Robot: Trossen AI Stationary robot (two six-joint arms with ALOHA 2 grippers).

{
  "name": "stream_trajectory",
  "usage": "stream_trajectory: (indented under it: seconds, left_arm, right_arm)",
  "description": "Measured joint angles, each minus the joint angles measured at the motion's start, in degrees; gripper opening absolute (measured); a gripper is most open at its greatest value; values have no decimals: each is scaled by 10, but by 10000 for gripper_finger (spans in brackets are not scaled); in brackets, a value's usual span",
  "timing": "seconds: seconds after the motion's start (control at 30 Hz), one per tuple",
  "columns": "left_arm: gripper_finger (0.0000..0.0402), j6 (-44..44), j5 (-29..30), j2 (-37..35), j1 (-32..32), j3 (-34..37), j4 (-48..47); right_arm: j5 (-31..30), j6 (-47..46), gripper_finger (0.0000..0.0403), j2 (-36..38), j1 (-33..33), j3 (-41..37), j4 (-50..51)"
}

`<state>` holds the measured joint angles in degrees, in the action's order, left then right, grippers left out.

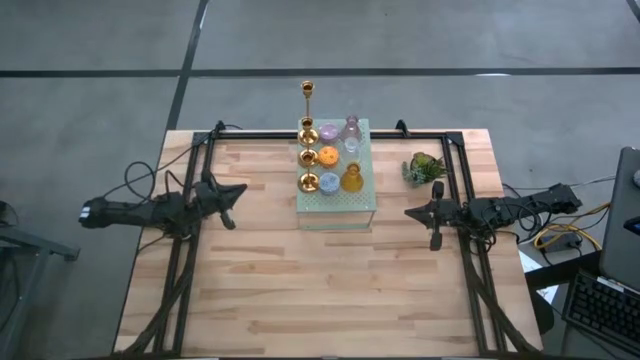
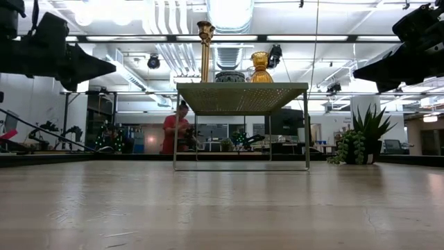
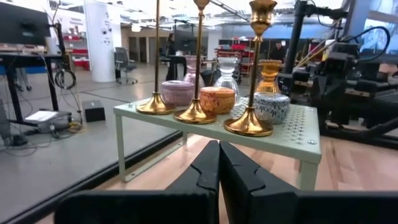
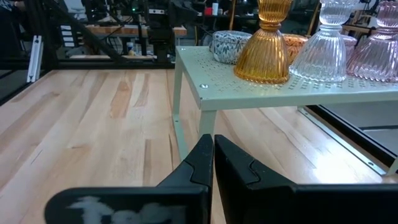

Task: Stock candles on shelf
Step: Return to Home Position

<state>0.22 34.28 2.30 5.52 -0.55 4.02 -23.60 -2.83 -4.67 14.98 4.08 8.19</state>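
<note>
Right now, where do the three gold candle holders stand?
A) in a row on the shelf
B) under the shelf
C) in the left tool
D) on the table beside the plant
A: in the high view the gold candle holders stand in one row on the shelf.

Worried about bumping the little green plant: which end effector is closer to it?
Right. The right end effector hangs close by the plant, on the same side of the shelf; the left end effector is beyond the shelf's opposite side.

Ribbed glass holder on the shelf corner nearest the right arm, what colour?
Amber, translucent. The holder shows best in the right wrist view.
</note>
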Motion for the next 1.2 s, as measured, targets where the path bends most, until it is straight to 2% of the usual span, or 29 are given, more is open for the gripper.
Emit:
stream_trajectory:
  seconds: [1.2]
  left_arm:
    - [10,-4,-2,4,0,2,-6]
  right_arm:
    - [0,-1,8,0,0,0,0]
